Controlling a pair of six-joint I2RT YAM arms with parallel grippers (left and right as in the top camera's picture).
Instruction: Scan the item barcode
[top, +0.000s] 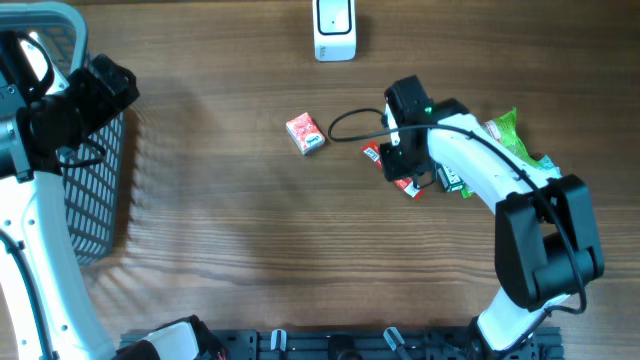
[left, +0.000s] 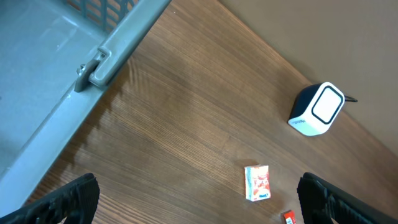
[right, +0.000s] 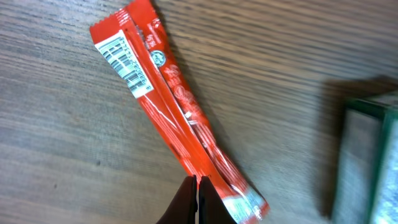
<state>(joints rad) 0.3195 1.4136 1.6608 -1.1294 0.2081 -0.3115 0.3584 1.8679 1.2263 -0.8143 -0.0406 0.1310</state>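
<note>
Red packet (right: 177, 115) lies flat on the counter (top: 250, 230), right under the right claw (right: 198, 186). It is long and thin. The right claw is squeezed shut, with its two tips meeting over the end of the packet nearest its arm. It looks like it has closed above the thin wrapper there, and the packet is not lifted yet.

The packet stretches away from the claw in a slanted line. The barcode (right: 124, 59) is a little white patch at the far end of the packet, facing up. So the claw is over one end and the stripes are at the other.

Just beside the packet, on the right arm's side, sit some green packs (top: 505, 130). A small red box (top: 305, 133) sits near the packet on the other side.

Farther off from the packet, across the counter, stands the white scanner (top: 334, 28). I think the barcode end must be turned to face it.

Farthest from the packet is the grey basket (top: 95, 200). The left claw (left: 199, 205) hangs by it, wide open and holding nothing. The right arm is much nearer to the packet, so this job is its job.
</note>
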